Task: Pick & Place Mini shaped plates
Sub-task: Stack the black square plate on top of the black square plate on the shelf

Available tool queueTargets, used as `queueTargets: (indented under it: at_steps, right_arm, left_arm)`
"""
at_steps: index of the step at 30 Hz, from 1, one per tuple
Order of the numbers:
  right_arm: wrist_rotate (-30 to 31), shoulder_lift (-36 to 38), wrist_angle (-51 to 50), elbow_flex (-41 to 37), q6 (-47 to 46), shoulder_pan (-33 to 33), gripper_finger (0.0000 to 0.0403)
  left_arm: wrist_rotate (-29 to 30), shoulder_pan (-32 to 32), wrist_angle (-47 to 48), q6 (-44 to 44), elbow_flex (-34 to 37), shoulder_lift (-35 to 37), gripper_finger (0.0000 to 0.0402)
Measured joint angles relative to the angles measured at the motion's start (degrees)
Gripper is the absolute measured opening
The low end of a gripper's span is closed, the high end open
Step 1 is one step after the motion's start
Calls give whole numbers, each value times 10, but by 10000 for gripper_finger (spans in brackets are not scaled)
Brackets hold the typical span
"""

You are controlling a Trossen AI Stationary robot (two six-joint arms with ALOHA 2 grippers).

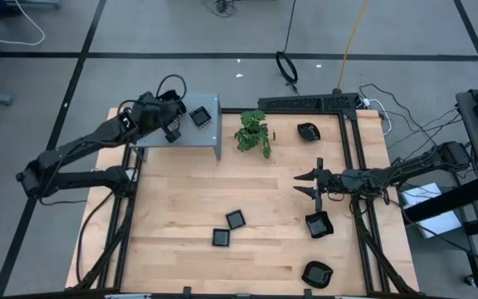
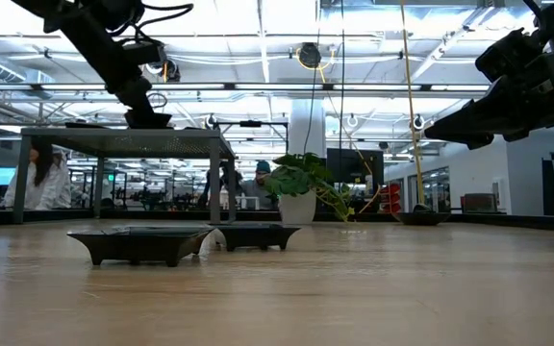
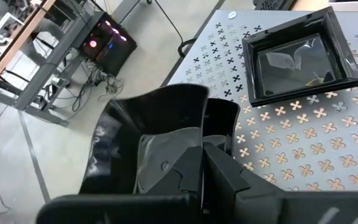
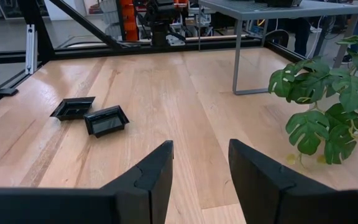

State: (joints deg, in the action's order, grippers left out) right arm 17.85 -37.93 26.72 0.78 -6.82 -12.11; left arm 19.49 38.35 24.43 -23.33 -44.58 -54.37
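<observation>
High view: left gripper (image 1: 173, 130) over grey shelf (image 1: 210, 143), clamped on a black plate (image 3: 148, 140) | right gripper (image 1: 303, 183) partly open above table (image 1: 181, 208), empty

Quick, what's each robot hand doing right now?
Left end effector: shut on a black plate, over the grey shelf.
Right end effector: open, holding nothing, above the table.

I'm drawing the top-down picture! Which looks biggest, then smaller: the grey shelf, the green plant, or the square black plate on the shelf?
1. Grey perforated shelf, clearly the largest.
2. Green potted plant.
3. Square black plate on the shelf, the smallest.
</observation>
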Motion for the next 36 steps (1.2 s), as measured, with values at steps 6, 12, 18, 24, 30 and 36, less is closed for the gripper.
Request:
queueTargets:
  at_steps: [6,12,18,24,30,36]
  right_arm:
    - [0,0,0,0,0,0,146]
    - [0,0,0,0,0,0,146]
    - [0,0,0,0,0,0,146]
    - [0,0,0,0,0,0,144]
    - [0,0,0,0,0,0,145]
    - [0,0,0,0,0,0,145]
  left_arm:
    - [-1,0,-5,-1,0,0,35]
    - [-1,-3,-10,-1,0,0,94]
    - [21,-27,-28,-18,0,0,153]
    - [45,-70,-75,-27,0,1,189]
    - [2,-145,-80,14,0,1,199]
    - [-46,-254,-80,122,0,-2,188]
